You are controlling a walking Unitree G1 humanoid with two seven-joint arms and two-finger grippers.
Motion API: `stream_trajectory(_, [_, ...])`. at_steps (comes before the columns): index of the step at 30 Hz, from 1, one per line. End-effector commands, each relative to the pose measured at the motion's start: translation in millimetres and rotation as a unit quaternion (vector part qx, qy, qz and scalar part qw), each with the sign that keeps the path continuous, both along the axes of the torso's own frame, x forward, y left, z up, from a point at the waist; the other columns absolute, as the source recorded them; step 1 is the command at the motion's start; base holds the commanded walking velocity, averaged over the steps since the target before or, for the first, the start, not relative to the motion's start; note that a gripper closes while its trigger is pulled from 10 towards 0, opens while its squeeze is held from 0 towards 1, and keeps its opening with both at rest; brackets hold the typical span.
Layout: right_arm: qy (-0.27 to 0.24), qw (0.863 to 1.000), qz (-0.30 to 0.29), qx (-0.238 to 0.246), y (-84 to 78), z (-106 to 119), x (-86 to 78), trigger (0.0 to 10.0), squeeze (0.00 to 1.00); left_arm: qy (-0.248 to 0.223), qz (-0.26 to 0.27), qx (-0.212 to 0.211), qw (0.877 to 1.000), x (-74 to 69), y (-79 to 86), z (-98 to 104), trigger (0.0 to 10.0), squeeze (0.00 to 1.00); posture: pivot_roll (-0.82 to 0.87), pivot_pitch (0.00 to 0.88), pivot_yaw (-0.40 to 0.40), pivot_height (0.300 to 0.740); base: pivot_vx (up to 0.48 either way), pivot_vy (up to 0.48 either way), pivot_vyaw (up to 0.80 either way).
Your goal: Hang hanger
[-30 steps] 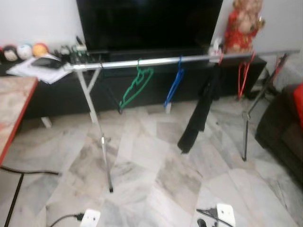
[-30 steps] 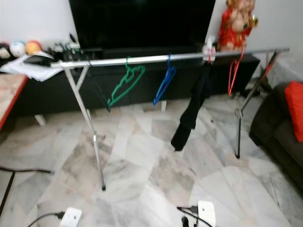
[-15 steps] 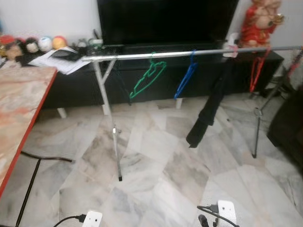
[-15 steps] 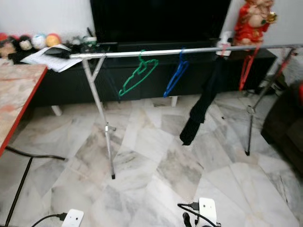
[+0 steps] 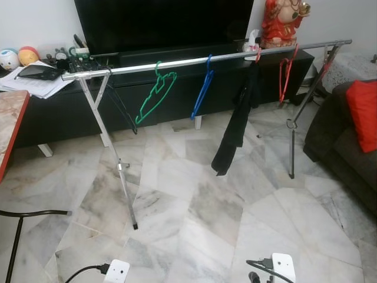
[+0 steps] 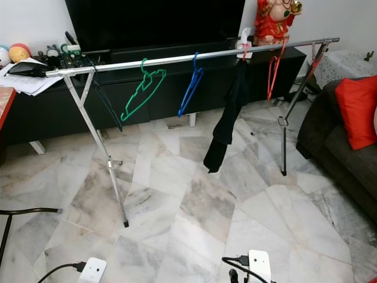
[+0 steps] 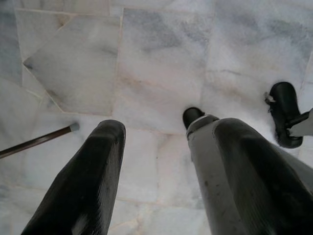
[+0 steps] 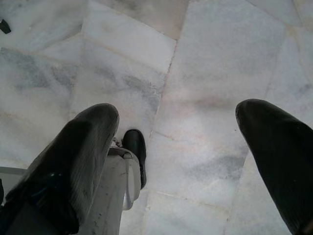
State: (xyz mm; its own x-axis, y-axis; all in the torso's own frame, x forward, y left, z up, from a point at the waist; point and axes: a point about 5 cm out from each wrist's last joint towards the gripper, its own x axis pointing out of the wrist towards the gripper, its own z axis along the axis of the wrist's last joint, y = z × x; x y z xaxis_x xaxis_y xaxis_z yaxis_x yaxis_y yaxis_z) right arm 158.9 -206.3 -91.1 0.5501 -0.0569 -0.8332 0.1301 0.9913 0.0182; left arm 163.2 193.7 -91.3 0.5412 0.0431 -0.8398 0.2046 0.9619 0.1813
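Four hangers hung on the rail (image 5: 177, 62) across the frame's top. Both grippers, left (image 7: 156, 161) and right (image 8: 176, 147), were apart, empty; a hanger needs grabbing first.

Silver rail (image 5: 177, 62) runs across the room on splayed metal legs, slightly tilted, in front of the TV console. Four hangers hooked on it: black hanger (image 5: 121, 106) by the left leg, green hanger (image 5: 154, 97) next, tilted, then blue hanger (image 5: 202, 88), red hanger (image 5: 285, 73) near the right end. Between blue and red a black garment (image 5: 235, 127) droops from the rail.
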Motion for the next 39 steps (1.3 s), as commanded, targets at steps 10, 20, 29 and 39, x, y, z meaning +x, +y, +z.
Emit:
stream_trajectory(10, [0.004, 1.0, -0.001, 0.0, -0.8, -0.2, -0.5, 10.0, 0.0, 0.004, 0.0, 0.005, 1.0, -3.6, 0.3, -1.5, 10.0, 0.0, -0.07, 0.0, -0.04, 0.74, 0.0, 0.0, -0.62])
stream_trajectory(20, [0.004, 1.0, -0.001, 0.0, -0.8, -0.2, -0.5, 10.0, 0.0, 0.004, 0.0, 0.005, 1.0, -3.6, 0.3, -1.5, 10.0, 0.0, -0.07, 0.0, -0.04, 0.74, 0.0, 0.0, -0.62])
stream_trajectory(29, [0.004, 1.0, -0.001, 0.0, -0.8, -0.2, -0.5, 10.0, 0.0, 0.004, 0.0, 0.005, 1.0, -3.6, 0.3, -1.5, 10.0, 0.0, -0.07, 0.0, -0.04, 0.74, 0.0, 0.0, -0.62])
stream_trajectory(39, [0.004, 1.0, -0.001, 0.0, -0.9, -0.2, -0.3, 10.0, 0.0, 0.004, 0.001, 0.005, 1.0, -3.6, 0.2, -1.5, 10.0, 0.0, -0.07, 0.0, -0.04, 0.74, 0.0, 0.0, -0.62])
